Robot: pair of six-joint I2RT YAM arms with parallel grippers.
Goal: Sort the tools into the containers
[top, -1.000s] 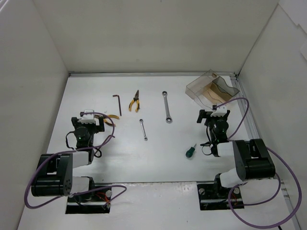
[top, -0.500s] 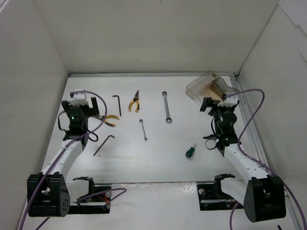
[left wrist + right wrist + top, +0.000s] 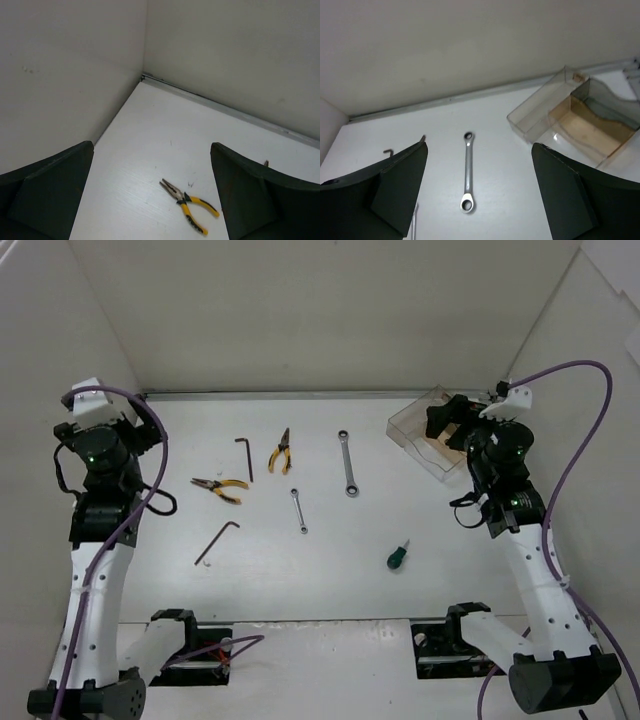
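The tools lie scattered on the white table: a long silver wrench point(image 3: 348, 465) point(image 3: 467, 179), a short wrench point(image 3: 299, 511), two yellow-handled pliers point(image 3: 280, 451) point(image 3: 222, 487) point(image 3: 187, 205), a green screwdriver point(image 3: 397, 557) and two dark hex keys point(image 3: 244, 457) point(image 3: 217, 542). The clear smoky container point(image 3: 440, 430) point(image 3: 575, 120) sits at the back right with only its tan bottom showing. High over the table's left edge, my left gripper point(image 3: 140, 432) point(image 3: 152, 200) is open and points nearly level toward the back left corner, with one pair of pliers low in its view. My right gripper point(image 3: 447, 425) point(image 3: 480, 195) is open above the container, holding nothing.
White walls close in the table on the left, back and right, with a metal rail point(image 3: 320, 395) along the back edge. Purple cables point(image 3: 570, 420) loop off both arms. The arm bases point(image 3: 190, 640) stand at the near edge.
Both arms rose from a low folded pose and stretched up and outward. The left arm uncovered the second pliers and a hex key. The right gripper moved back over the container.
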